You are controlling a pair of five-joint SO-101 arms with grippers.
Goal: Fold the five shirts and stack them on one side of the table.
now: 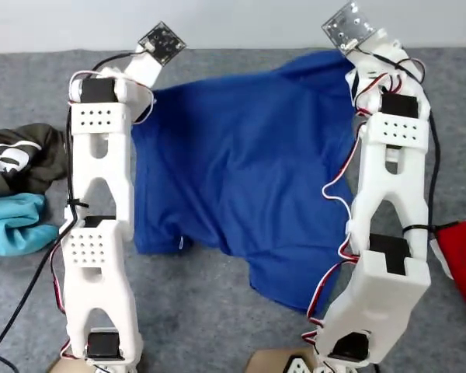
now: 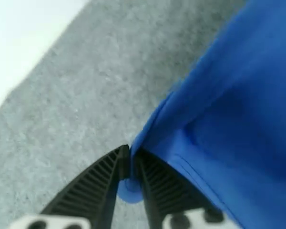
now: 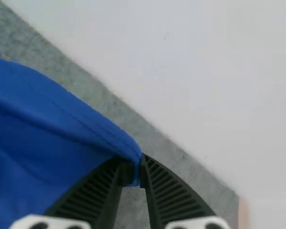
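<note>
A blue shirt [image 1: 248,179] lies spread across the grey table between the two arms. My left gripper [image 2: 130,162] is shut on a corner of the blue shirt [image 2: 229,119] at the far left of the cloth. My right gripper [image 3: 132,171] is shut on the hem of the blue shirt [image 3: 43,129] at the far right corner, near the table's back edge. In the high view both arms stretch toward the back of the table, the left arm [image 1: 101,202] beside the shirt and the right arm [image 1: 388,194] over its right edge.
A dark shirt with white print [image 1: 19,155] and a teal shirt [image 1: 15,221] lie bunched at the table's left edge. A red shirt [image 1: 464,260] lies at the right edge. The grey table [image 1: 186,311] ends at a white wall behind.
</note>
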